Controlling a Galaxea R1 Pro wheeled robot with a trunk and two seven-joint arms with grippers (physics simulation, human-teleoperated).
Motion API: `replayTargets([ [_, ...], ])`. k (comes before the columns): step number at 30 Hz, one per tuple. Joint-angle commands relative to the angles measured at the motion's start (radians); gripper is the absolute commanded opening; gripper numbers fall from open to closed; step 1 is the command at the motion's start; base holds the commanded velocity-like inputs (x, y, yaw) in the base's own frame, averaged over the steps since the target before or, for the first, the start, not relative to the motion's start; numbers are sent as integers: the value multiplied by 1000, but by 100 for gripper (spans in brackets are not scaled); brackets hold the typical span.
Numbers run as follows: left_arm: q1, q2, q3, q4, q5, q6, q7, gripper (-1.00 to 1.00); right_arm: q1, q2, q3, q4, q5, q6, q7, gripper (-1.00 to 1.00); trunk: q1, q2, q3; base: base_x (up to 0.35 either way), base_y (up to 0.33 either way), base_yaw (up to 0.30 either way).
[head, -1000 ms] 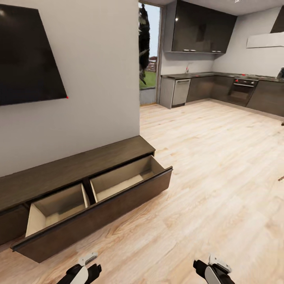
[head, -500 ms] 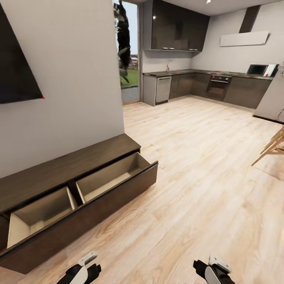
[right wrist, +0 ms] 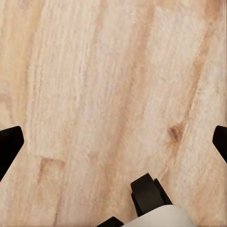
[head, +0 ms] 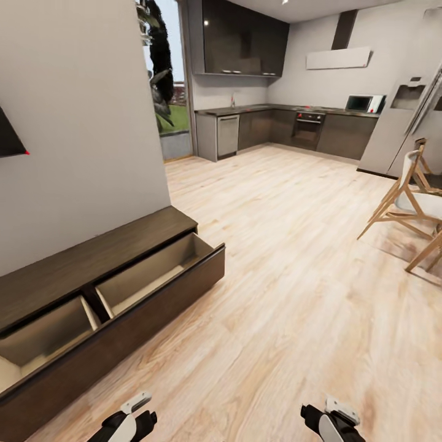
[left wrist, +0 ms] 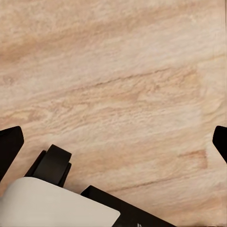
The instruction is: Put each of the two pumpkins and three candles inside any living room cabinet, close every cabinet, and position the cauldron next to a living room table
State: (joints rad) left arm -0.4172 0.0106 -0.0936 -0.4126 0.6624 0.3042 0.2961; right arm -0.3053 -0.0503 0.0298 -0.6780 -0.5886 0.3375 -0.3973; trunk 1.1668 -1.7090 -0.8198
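A pale wood floor (head: pixel 294 294) runs toward a kitchen. The cabinet (head: pixel 92 288) stands against the wall, ahead and to the left of both tools, its long drawer open and bare. It looks stiff and heavy; push on its front edge. Left tool (left wrist: pixel 113 139) and right tool (right wrist: pixel 113 139) hang spread apart above the floor, holding nothing.

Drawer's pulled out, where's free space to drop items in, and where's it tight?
Both compartments of the open cabinet drawer look bare: the right compartment and the left compartment, split by a dark divider. The cabinet's flat top is bare too. The wood floor is open; it crowds only by the chairs.
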Motion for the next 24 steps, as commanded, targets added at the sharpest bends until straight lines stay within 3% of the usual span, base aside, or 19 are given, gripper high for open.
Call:
replayTargets([
  [1,0,0,0,0,0,0,0,100,0,0,0,0,0,0,0,100,0,0,-1,-31,14,-256],
  [24,0,-3,0,0,-4,-2,2,100,0,-2,-1,28,-4,0,0,100,0,0,-19,-3,1,-256],
])
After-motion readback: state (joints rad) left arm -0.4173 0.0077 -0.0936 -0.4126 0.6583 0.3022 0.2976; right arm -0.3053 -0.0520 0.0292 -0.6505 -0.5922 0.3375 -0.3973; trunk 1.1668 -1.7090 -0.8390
